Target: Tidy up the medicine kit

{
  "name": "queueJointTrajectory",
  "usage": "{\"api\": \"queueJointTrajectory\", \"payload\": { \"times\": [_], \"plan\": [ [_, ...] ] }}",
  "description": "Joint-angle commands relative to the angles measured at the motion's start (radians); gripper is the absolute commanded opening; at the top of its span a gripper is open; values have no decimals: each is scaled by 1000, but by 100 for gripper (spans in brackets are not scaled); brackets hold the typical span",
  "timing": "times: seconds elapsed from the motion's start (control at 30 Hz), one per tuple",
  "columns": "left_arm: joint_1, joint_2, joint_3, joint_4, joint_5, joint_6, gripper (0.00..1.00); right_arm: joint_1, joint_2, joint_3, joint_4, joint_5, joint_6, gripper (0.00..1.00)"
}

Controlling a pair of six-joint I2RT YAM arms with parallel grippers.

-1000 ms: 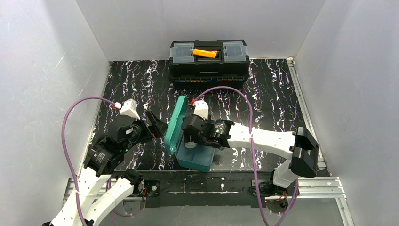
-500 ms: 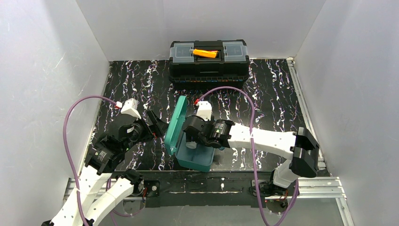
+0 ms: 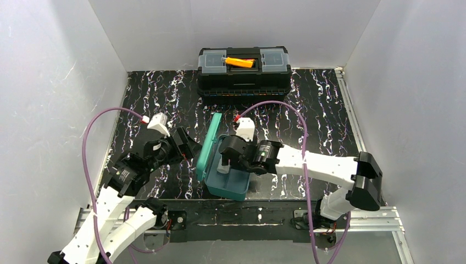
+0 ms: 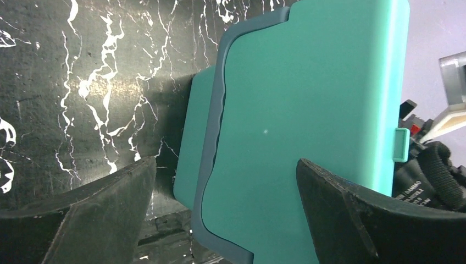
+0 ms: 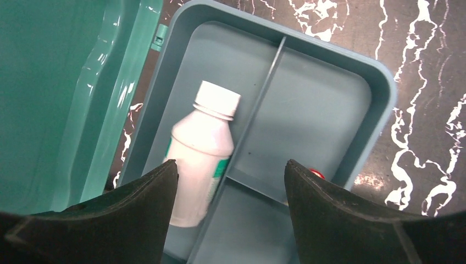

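The medicine kit point(image 3: 228, 184) is a teal box at the table's near middle, its lid point(image 3: 209, 147) standing up on the left side. My left gripper point(image 3: 187, 146) is open just left of the lid; in the left wrist view its wide-apart fingers point(image 4: 110, 209) frame the lid's outer face point(image 4: 308, 110) without touching it. My right gripper point(image 3: 224, 163) hangs open over the divided tray point(image 5: 351, 77). A white bottle point(image 5: 200, 148) with a green label lies in the tray's left compartment, below the right gripper point(image 5: 231, 168), which holds nothing.
A black toolbox point(image 3: 244, 77) with a loose orange object on top stands at the back middle. White walls close in the left, right and back. A small red spot point(image 5: 315, 172) shows at the tray's right rim. Purple cables arc above both arms.
My left gripper has moved right, closer to the lid's outer face. My right wrist has shifted slightly right over the tray and its jaws have widened a little.
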Motion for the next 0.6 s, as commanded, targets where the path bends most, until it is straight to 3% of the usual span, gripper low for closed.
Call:
{"api": "queueJointTrajectory", "payload": {
  "times": [0.0, 0.57],
  "plan": [
    [3, 14, 16, 19, 55, 19, 99, -4, -85, -22, 9, 52, 19, 78],
    [3, 169, -77, 136, 288, 24, 90, -2, -389, -178, -86, 153, 87, 79]
  ]
}}
